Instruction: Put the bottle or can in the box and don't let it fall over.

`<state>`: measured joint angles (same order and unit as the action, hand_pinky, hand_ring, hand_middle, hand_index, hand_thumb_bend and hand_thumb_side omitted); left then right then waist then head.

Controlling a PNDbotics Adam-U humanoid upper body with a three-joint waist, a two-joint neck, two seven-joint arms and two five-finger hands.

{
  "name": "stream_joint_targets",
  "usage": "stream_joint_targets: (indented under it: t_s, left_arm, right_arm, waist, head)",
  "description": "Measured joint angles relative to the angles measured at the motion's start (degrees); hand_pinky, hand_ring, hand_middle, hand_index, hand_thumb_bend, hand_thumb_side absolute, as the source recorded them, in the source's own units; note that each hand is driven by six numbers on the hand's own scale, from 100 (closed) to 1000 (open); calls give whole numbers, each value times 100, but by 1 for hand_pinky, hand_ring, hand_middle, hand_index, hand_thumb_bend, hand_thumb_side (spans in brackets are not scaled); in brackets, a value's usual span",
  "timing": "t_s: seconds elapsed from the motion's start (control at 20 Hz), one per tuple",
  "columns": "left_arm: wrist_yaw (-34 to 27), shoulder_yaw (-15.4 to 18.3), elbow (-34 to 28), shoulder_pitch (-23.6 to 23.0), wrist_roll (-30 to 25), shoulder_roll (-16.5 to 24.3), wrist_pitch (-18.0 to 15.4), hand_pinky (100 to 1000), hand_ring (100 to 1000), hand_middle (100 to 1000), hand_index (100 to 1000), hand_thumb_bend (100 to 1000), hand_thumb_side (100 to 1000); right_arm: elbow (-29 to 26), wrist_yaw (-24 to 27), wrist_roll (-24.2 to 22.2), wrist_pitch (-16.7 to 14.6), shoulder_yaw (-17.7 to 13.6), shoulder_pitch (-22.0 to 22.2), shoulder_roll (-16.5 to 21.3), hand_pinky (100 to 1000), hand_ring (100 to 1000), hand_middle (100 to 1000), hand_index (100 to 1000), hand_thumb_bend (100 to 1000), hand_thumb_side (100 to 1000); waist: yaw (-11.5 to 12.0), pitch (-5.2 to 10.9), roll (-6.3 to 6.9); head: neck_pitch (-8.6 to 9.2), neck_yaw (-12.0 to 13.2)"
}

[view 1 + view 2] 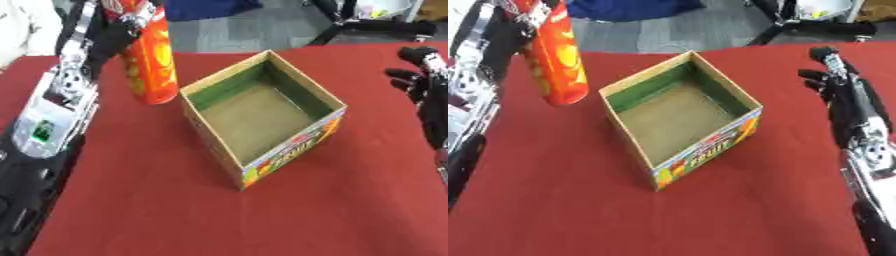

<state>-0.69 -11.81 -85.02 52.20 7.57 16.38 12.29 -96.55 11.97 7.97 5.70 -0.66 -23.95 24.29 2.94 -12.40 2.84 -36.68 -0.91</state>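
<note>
- A tall orange-red cylindrical can with yellow print (150, 62) hangs tilted just left of the open cardboard box with a green-lined interior and colourful printed front (262, 117), its upper end wrapped by the curled fingers of the robot's black-and-silver left hand (122, 22).
- The can's lower end is clear of the red cloth-covered table (175, 210).
- The left arm runs up along the box's left side.
- Right of the box, the black right hand (833, 80) hangs apart, fingers spread and holding nothing.
</note>
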Motion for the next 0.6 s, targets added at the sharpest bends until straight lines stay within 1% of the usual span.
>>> stream_joint_targets:
  t_s: [0.3,0.45,0.6]
  left_arm:
    - [73,-37,366,280,106,-379,-116,982,501,299,467,100,565]
    - [102,-35,549,399,217,-535,-228,979,503,300,468,100,567]
    - [235,-34,744,507,347,-650,-408,984,503,299,468,100,583]
  right_arm:
    - [-6,10,-56,-9,41,-131,-96,907,831,917,876,100,887]
    - [-12,10,-96,-8,77,-198,-147,907,831,917,876,100,886]
    - [-25,14,-143,-5,118,-288,-206,907,831,917,876,100,886]
  waist:
    - [-236,0,25]
    - [-365,-10,24]
    - [-553,-39,23]
  head:
    - [1,67]
    - [15,97]
    - [63,184]
